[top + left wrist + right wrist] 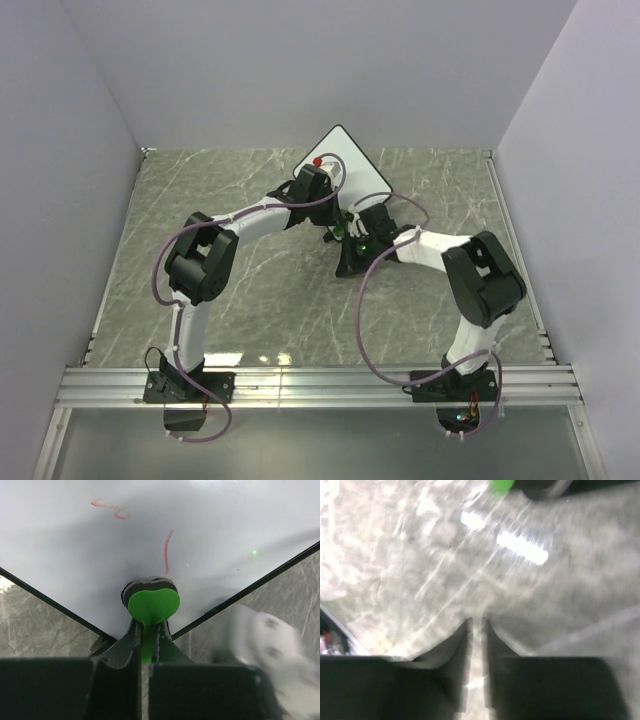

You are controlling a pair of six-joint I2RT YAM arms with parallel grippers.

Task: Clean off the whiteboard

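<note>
- Whiteboard [210,525]: smooth white face with a soft sheen; thin black frame (plastic, by its look).
- Eraser [152,605]: bright green, smooth and plastic-like, with a dark pad beneath.
- Table [240,320]: marble-patterned top, polished enough to throw glare.
- Rail [320,385]: bare, pale metal.
- Walls [300,70]: plain and matt.

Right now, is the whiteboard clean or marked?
Marked: red strokes show on the whiteboard beyond the green eraser in the left hand.

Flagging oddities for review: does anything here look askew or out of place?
The whiteboard sits askew, a corner pointing toward the arms. Red strokes show on it beyond the green eraser held in the left tool.
</note>
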